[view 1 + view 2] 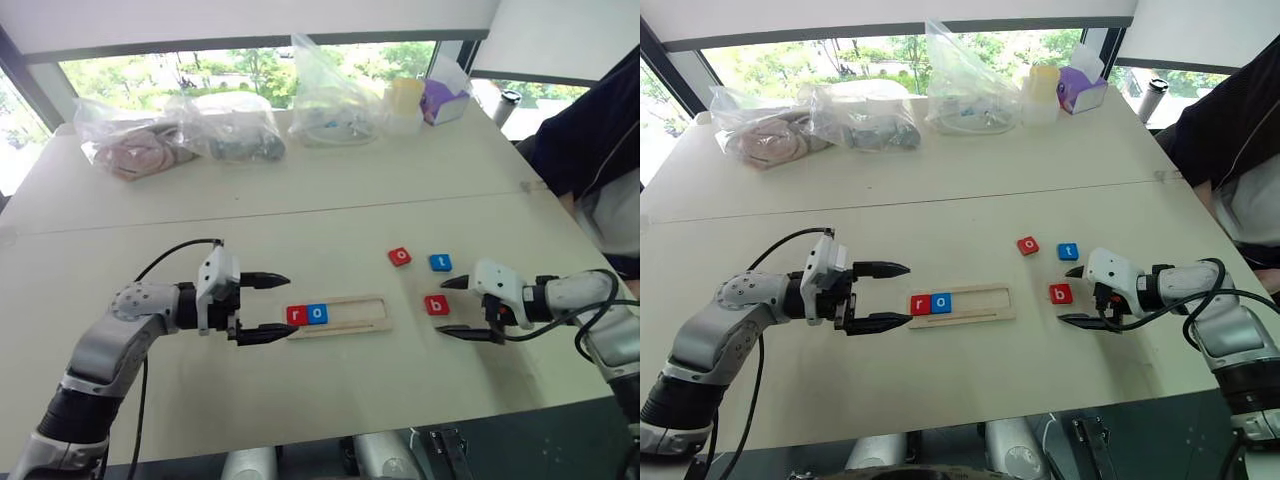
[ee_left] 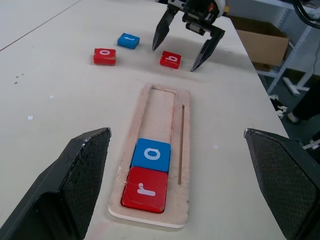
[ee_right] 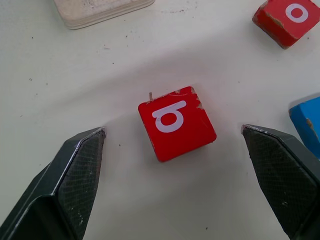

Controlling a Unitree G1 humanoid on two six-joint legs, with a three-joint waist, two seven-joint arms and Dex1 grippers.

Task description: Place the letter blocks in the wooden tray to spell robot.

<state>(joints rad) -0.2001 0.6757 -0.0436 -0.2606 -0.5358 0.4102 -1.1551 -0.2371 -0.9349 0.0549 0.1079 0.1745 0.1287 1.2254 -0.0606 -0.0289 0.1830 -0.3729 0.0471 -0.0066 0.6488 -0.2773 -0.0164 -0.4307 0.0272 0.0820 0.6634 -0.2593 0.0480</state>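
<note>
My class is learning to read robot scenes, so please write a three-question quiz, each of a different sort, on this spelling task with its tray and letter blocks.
1. True or false: the wooden tray already holds the red r block and the blue o block.
2. Which block lies between the open fingers of the right gripper? A) red o block B) blue t block C) red b block
3. Fill in: the left gripper is open at the tray's ___ end.

Key: 1 true; 2 C; 3 left.
</note>
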